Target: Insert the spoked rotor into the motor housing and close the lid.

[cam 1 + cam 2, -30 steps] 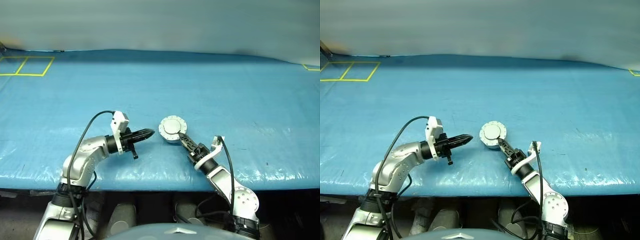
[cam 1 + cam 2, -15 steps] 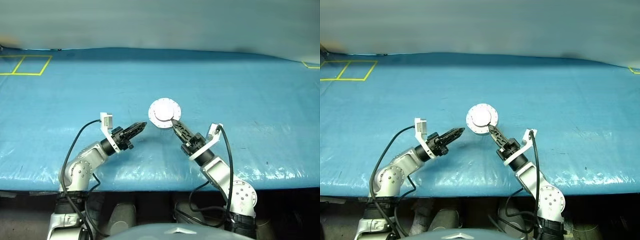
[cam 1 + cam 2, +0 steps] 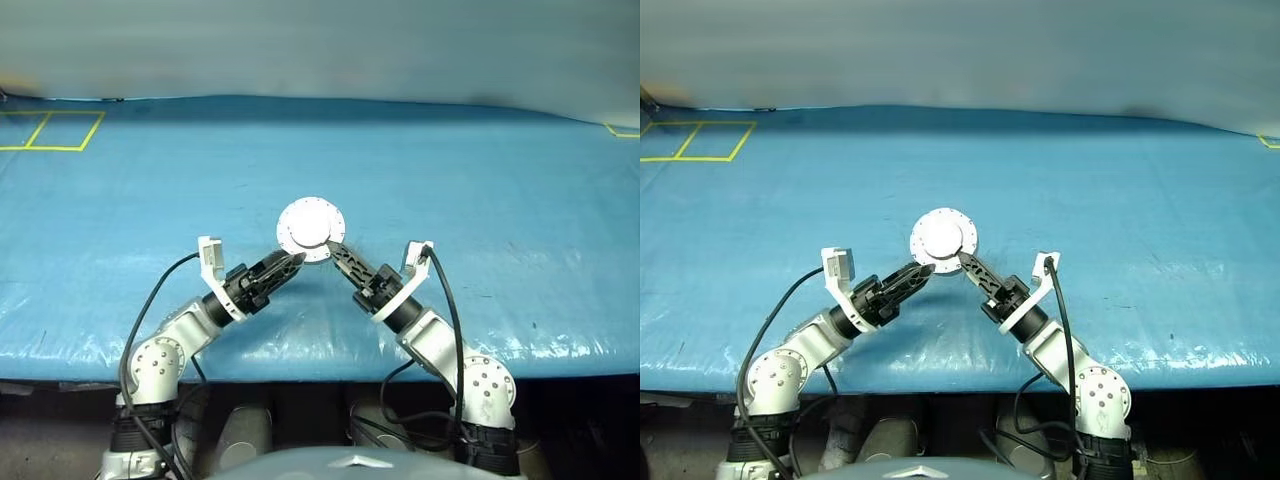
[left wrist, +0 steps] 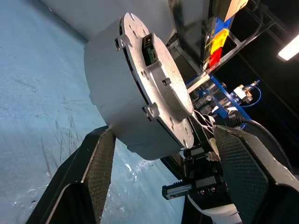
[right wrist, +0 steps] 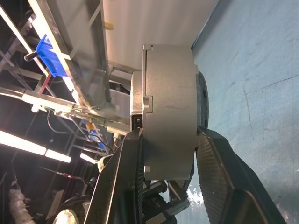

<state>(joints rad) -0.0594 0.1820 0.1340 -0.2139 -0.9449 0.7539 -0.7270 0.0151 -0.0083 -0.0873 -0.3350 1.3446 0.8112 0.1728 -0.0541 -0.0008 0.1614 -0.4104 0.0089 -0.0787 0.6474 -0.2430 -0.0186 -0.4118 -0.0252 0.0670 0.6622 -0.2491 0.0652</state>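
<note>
At the lower middle of the head views, two black two-fingered pincers are counted, one per arm. The left gripper (image 3: 288, 264), pressed together a second ago, is now spread wide. In the left wrist view its fingers (image 4: 100, 163) are seen standing either side of the round silver metal motor housing (image 3: 311, 228), apparently without pressing on it. The right gripper (image 3: 332, 250) is pinched on that housing's rim. In the right wrist view its fingers (image 5: 126, 186) are seen clamped across the drum's wall.

One motor housing is counted. It has been lifted from right of centre and carried up and left to the middle of the frame, held roughly level between the two arms with a flat silver face turned to the camera. A two-handed step is judged to be in preparation, the left pincer being readied to take hold or to press the lid. The drum appears closed, but whether the dark grey spoked rotor is already inside cannot be told.

Farther off, one blue plastic-covered table (image 3: 480, 180) is spread. Two yellow taped squares (image 3: 50, 130) are marked at the upper left.
</note>
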